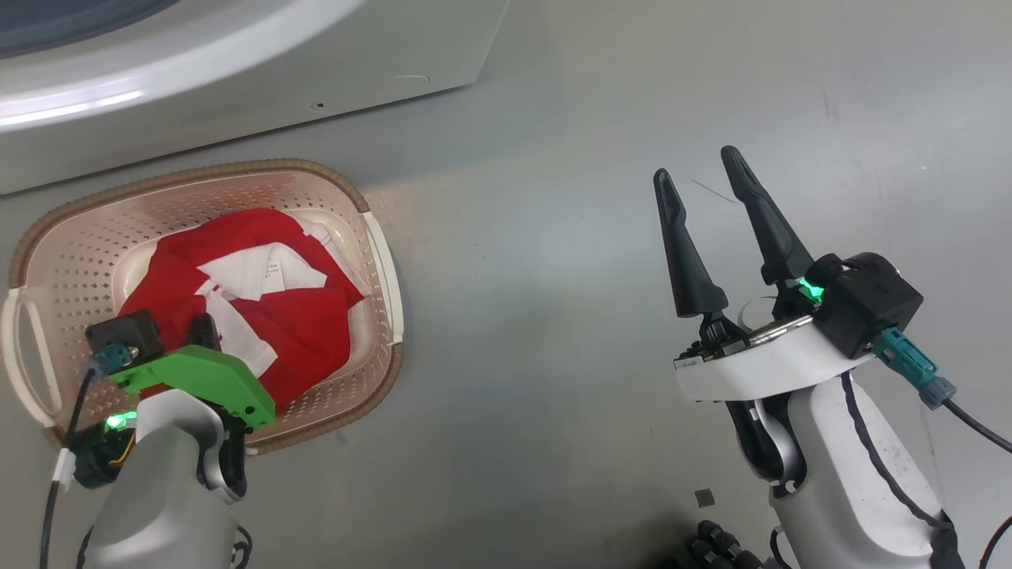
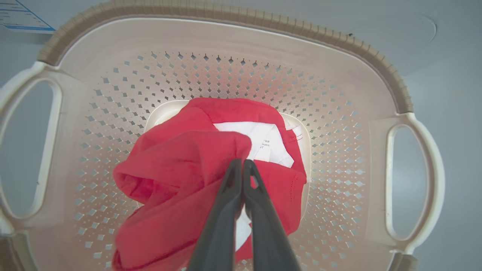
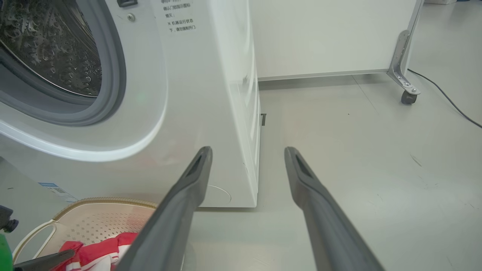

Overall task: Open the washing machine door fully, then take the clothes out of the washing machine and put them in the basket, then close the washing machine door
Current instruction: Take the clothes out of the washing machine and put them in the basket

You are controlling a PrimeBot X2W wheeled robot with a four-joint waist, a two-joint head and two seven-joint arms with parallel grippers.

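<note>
Grey floor (image 1: pixel 553 316) forms the ground of the scene, and everything stands on it. The washing machine (image 3: pixel 196 94) is seen in the right wrist view with its mouth uncovered, so the steel drum (image 3: pixel 49 41) and the grey seal (image 3: pixel 113 75) are exposed. No fabric is made out in the part of the drum that is visible. The basket (image 1: pixel 379 261) is placed on the floor just in front of the machine. The clothes (image 1: pixel 300 324) are found inside the basket, bunched over its bottom, with white patches turned up.

The left tool (image 2: pixel 242 162) is lowered into the basket and is clenched. A fold of red fabric is gathered up to its tips, which is read as a grip on the clothes. The right tool (image 1: pixel 696 163) is held well apart over bare floor, released, with nothing between its fingers.

The step in hand is judged to be the placing of the clothes in the basket, near its end. For the next move, the left tool would need to be released so that the fabric drops free. It would then need to be lifted straight out, so that no fold is dragged over the rim. The closing of the door is judged to be left to do.
</note>
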